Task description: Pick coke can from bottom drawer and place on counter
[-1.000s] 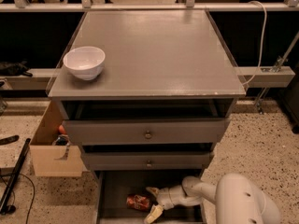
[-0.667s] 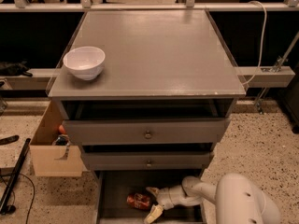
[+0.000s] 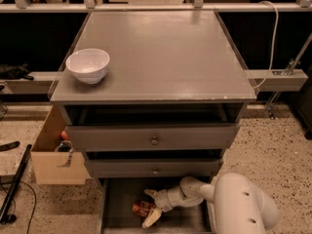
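Coke can (image 3: 140,209): small, red with pale markings, on the floor of the pulled-out bottom drawer (image 3: 121,201), left of centre. Tool (image 3: 150,207) is at the can, reaching in from the right; open, not gripping. White bowl (image 3: 88,65) stands on the bench (image 3: 165,52), near its front left corner. Cardboard box (image 3: 54,165) beside the cabinet holds small unidentifiable items.

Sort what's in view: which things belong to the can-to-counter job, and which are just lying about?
Job: coke can in the bottom drawer; counter; end effector, down at the can.
Lying about: white bowl on the counter; cardboard box beside the cabinet; two knobbed drawers.
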`<action>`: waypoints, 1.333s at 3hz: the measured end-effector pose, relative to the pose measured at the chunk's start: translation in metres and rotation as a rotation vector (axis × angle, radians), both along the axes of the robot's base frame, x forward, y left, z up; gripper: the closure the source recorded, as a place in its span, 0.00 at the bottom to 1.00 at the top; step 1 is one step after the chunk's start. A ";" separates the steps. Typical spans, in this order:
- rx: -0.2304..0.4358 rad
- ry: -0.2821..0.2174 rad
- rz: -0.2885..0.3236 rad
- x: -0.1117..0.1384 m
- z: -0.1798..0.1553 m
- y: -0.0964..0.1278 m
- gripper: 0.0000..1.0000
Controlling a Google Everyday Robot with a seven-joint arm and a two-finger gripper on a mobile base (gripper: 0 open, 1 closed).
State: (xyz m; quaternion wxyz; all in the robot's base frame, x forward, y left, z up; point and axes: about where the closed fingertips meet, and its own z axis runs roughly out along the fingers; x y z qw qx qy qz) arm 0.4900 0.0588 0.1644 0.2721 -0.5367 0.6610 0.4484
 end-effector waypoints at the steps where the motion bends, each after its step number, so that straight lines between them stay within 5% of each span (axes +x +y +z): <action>1: 0.005 0.046 0.038 -0.007 -0.007 0.000 0.00; 4: -0.002 0.072 -0.030 -0.001 -0.030 -0.030 0.00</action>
